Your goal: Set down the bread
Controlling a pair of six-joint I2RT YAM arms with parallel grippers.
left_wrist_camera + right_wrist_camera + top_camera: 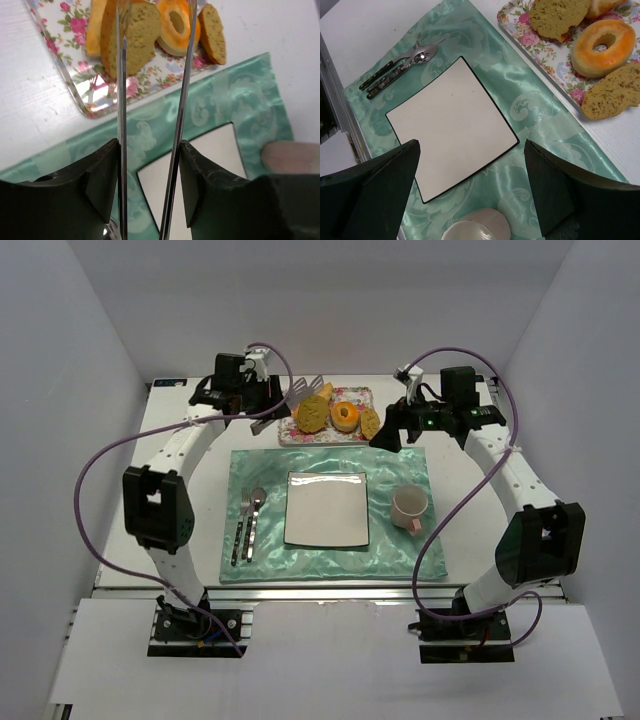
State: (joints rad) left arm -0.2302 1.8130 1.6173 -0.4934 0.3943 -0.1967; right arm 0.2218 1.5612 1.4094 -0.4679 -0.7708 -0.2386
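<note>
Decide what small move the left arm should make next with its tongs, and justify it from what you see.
Probably ease the left tool forward and down until the tongs straddle the bread. The blades stand spread over the floral tray, one crossing the slice in the wrist view, and the slice lies ungripped; the plate holds nothing.

I count 1 flowery tray [545, 52] with 4 foods on it: 1 bread [142, 30], 1 small brown piece [612, 90], 1 long roll [95, 25] and 1 orange ring [602, 47]. I also see 1 green mat [545, 130], 1 white plate [452, 125], 1 pink mug [410, 508], 3 pieces of cutlery [424, 52] and 1 pair of tongs [303, 392].
</note>
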